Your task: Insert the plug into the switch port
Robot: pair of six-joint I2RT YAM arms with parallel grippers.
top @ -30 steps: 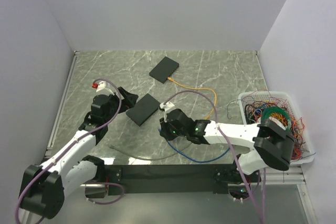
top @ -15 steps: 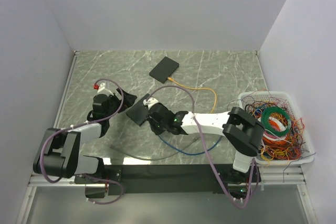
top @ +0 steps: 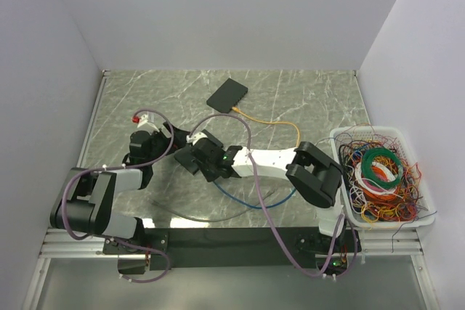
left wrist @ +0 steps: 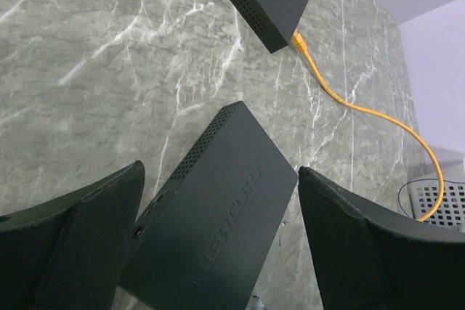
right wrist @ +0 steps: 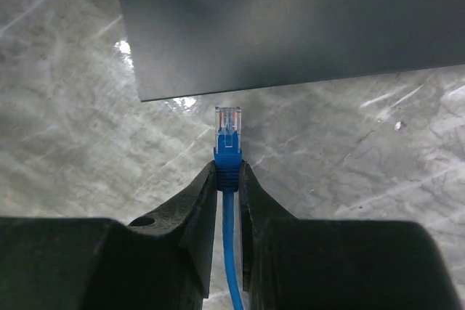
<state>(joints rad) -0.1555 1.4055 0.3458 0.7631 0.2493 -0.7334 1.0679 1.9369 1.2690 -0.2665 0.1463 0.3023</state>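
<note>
The near black switch [left wrist: 218,208] lies flat below my left gripper [left wrist: 219,172], which is open wide and hovers above it without touching. From above, that switch [top: 185,156] sits between the left gripper [top: 166,141] and the right gripper [top: 200,152]. My right gripper [right wrist: 228,168] is shut on the blue boot of the clear plug [right wrist: 227,125], whose blue cable [top: 240,201] trails behind. The plug tip points at the switch's edge [right wrist: 290,19] with a small gap. No port shows in the right wrist view.
A second black switch [top: 227,95] lies farther back with an orange cable [top: 280,123] plugged in. A white basket [top: 363,130] full of tangled wires stands at the right edge. A grey cable [top: 196,215] lies near the front.
My right arm has swung left across the table, carrying the plug up to the near switch. The left gripper has stayed above the switch's left end.
</note>
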